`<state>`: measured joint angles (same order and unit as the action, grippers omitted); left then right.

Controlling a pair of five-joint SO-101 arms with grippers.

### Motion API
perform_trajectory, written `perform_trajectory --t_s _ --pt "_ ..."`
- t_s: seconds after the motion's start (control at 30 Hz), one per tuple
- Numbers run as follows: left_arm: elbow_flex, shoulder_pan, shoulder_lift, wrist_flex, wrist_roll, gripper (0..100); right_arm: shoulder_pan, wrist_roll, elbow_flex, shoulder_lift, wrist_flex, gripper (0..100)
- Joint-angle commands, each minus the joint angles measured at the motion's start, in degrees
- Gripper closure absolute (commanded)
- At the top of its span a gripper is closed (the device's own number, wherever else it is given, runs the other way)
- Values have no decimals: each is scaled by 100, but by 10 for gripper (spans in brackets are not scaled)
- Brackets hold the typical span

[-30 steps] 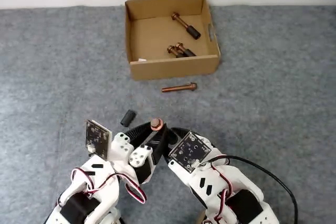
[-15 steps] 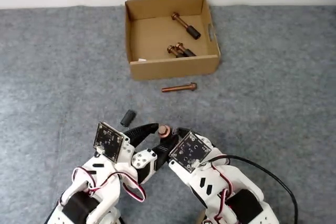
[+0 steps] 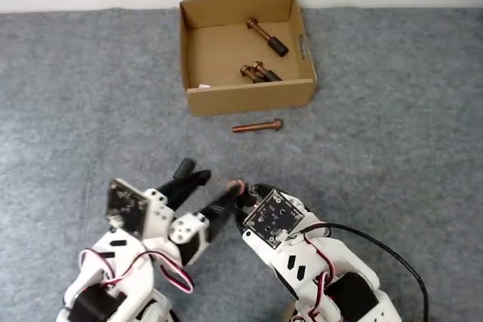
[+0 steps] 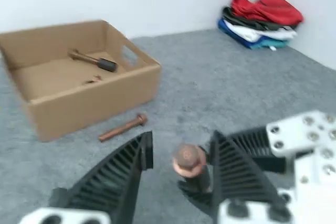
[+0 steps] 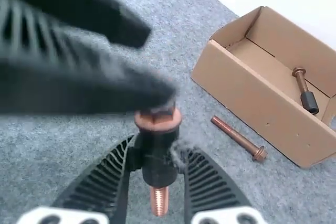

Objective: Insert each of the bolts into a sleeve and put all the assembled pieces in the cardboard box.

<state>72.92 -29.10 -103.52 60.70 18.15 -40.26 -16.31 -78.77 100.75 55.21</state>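
Left pincer (image 4: 181,144) spread wide (astride its neighbour's tips); right pincer (image 5: 157,153) clamped on sleeved bolt (image 5: 157,121); arms side by side

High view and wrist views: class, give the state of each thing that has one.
Box: open-topped, holding sleeved bolts.
Loose bolt: bare, lying flat on carpet.
Loose sleeve: empty, on carpet.
Held bolt: sleeved, head up.
Right hand: shut on Held bolt.
Left hand: open.

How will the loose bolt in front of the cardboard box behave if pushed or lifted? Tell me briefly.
The loose bolt looks like solid coppery metal, so probably rigid and heavy for its size. Its round shank lies flat on the carpet, so a sideways push likely rolls it, curving around the wider head. The fuzzy carpet should slow it.
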Motion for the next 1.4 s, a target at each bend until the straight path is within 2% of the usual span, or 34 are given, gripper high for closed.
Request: perform_trajectory --t_s 0.0,0.07,0.23,0.37,0.57,0.87,1.37 --pt "-338 580 -35 9 -79 942 207 -9 79 66 4 991" --pt "-312 1020 -35 0 -79 998 585 220 114 66 110 991" --pt "136 2145 -35 9 -79 994 1727 1011 334 22 514 991" --pt "769 2989 -35 35 -273 994 2079 1662 818 4 1024 991" --pt "1912 3587 -35 -431 -1143 994 2422 2048 1556 -286 1587 991" --pt "2352 3710 -35 -545 -1266 994 2580 2470 3209 -2826 1174 991" --pt "2352 3701 -9 -299 -1222 994 2642 2453 7156 -7952 -1138 991"
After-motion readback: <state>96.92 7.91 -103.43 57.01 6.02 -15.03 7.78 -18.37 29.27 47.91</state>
